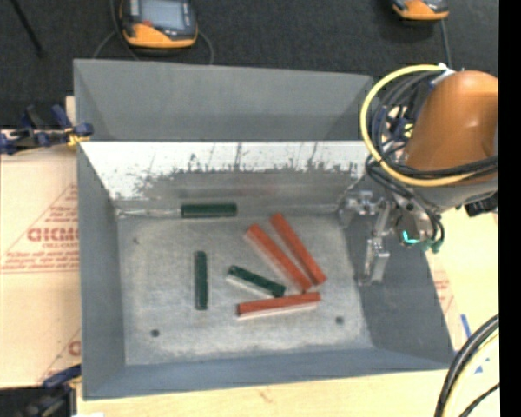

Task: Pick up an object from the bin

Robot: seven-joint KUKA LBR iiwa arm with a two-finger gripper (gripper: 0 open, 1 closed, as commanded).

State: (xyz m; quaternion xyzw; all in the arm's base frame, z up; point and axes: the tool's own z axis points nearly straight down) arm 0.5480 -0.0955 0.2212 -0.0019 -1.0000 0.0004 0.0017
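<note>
Camera view: the gripper (372, 270) hangs low at the right side of the grey bin (226, 115), near the sloping wall, probably so that it can come down beside the sticks; whether it is open or closed I cannot tell; nothing is seen in it. In the bin lie two orange sticks (286, 248) side by side, slanted; an orange stick (278, 305) and a green-white stick (256, 281) lie close by, and two green sticks (200, 279) are well apart. I can read no writing on any stick.
</note>
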